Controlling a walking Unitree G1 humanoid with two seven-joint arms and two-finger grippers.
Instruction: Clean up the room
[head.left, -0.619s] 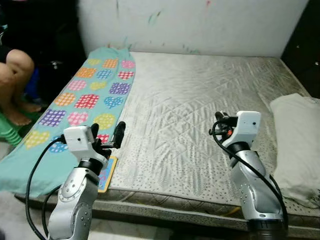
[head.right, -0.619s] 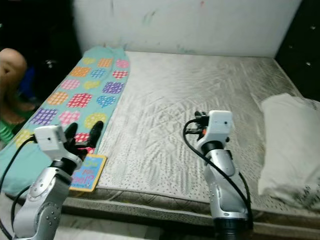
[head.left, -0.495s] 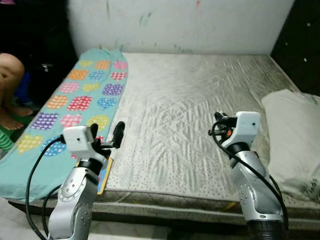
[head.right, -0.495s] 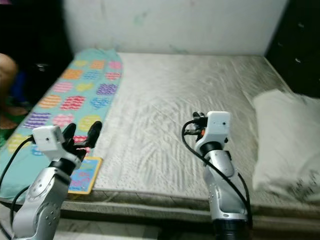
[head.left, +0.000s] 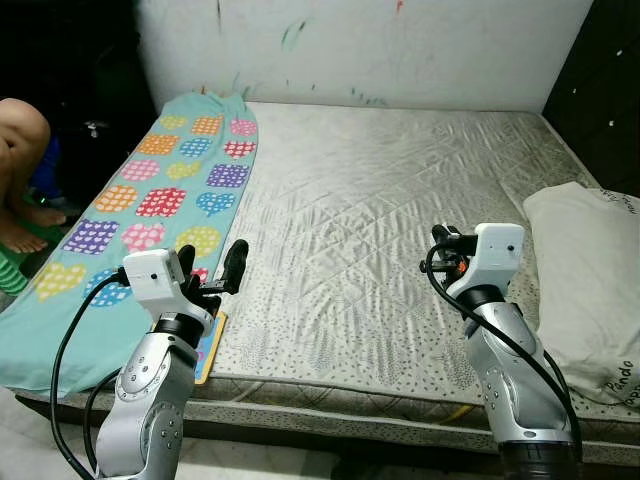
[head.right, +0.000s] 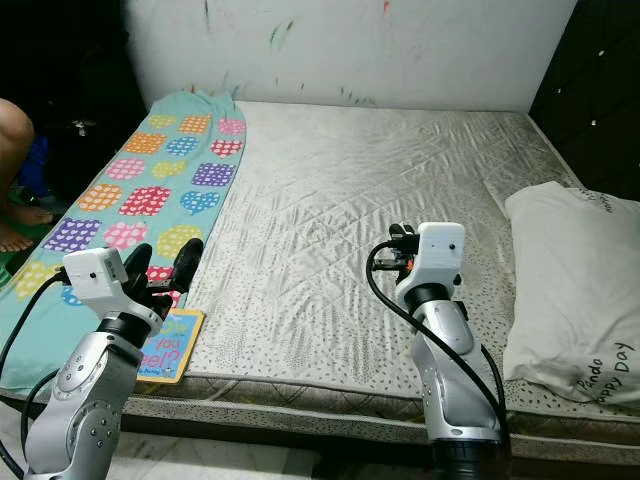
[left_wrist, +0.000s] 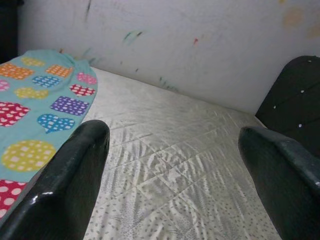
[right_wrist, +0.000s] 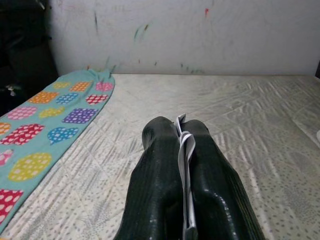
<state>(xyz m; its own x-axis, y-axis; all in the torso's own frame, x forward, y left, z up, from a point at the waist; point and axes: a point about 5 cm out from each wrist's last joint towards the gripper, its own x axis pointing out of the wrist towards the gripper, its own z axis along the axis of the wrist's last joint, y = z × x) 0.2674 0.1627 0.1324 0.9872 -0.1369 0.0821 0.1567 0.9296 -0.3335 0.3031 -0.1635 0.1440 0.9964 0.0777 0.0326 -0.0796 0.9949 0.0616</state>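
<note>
The thin white paper scrap (right_wrist: 186, 165) pinched between my right gripper's (right_wrist: 184, 145) closed fingers is the thing I carry: a sliver, edge-on, light and limp. I judge it will flutter or slip out if I ease the pinch, so a firm, flat grip across its width suits it.

My left gripper (left_wrist: 175, 165) stands wide open and holds nothing, hovering above the near edge of the mattress (head.left: 380, 200). Just below it lies a children's book (head.right: 168, 345), flat at the mattress's near left corner, partly on the teal blanket (head.left: 150, 190) with its coloured hearts and speech bubbles. The book looks stiff and light. I would take it by its free long edge, since lying flat it gives no other purchase. Its cover bears large coloured letters; I make out something like "you" but cannot read the rest.

On my right rests a white pillow (head.right: 560, 290), soft and bulky, printed "Pindo Happy Day" near its corner. A person's leg (head.left: 20, 150) shows beside the bed, at the left.
</note>
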